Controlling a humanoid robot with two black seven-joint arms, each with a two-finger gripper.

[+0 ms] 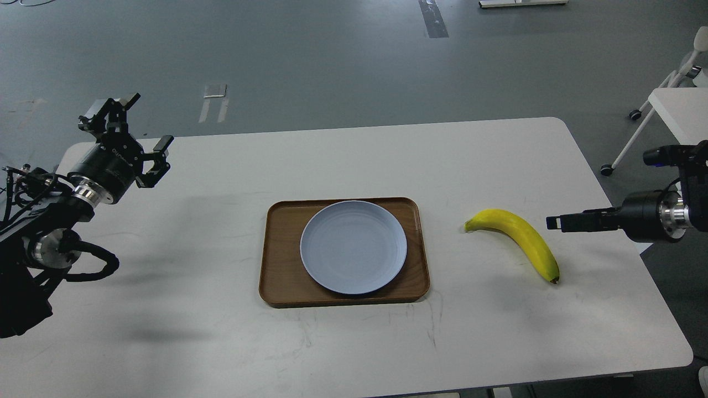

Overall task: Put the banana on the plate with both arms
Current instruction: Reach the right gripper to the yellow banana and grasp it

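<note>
The yellow banana (520, 240) lies on the white table (221, 342), right of the tray, its dark tip toward the front right. The pale blue-grey plate (354, 247) sits empty on the brown wooden tray (279, 254) at the table's middle. My left gripper (145, 120) is open and empty, raised over the table's far left corner, far from the plate. My right gripper (603, 190) is at the table's right edge, open and empty. One of its fingers (569, 221) points left, just right of the banana without touching it.
A second white table (680, 105) on wheeled legs stands off to the right, behind my right arm. Grey floor lies beyond the table's far edge.
</note>
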